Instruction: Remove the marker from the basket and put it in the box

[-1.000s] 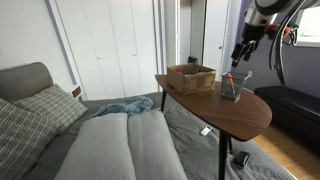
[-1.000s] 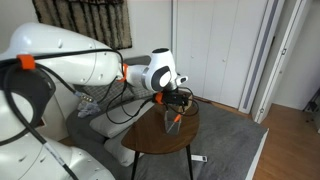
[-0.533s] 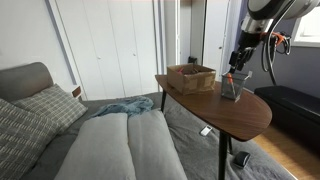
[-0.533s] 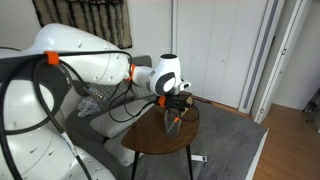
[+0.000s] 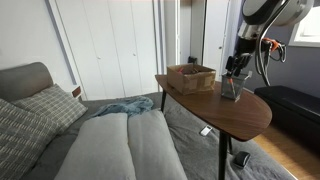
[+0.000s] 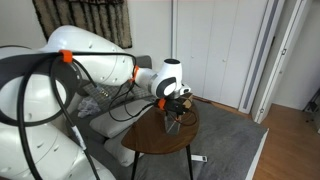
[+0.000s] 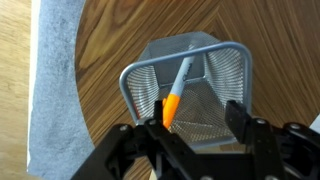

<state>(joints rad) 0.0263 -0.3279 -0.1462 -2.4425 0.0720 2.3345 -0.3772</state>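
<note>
The grey wire-mesh basket (image 7: 190,85) stands on the round wooden table. The orange marker (image 7: 175,92) leans inside it, its orange end up by the near rim. My gripper (image 7: 196,118) is open right above the basket's rim, one finger beside the marker's top end, the other over the basket's right side. In both exterior views the gripper (image 5: 236,66) (image 6: 178,100) hangs over the basket (image 5: 232,88) (image 6: 174,122). The brown box (image 5: 190,77) sits on the table behind the basket, its inside partly in view.
The wooden table (image 5: 225,108) (image 7: 120,40) stands beside a grey sofa (image 5: 110,145) with a checked pillow (image 5: 40,108) and a blue cloth (image 5: 125,106). A grey rug (image 7: 55,90) lies below. White closet doors (image 5: 110,45) stand behind.
My gripper has come down toward the basket, from above it to just over its rim. The marker and basket have not moved.
</note>
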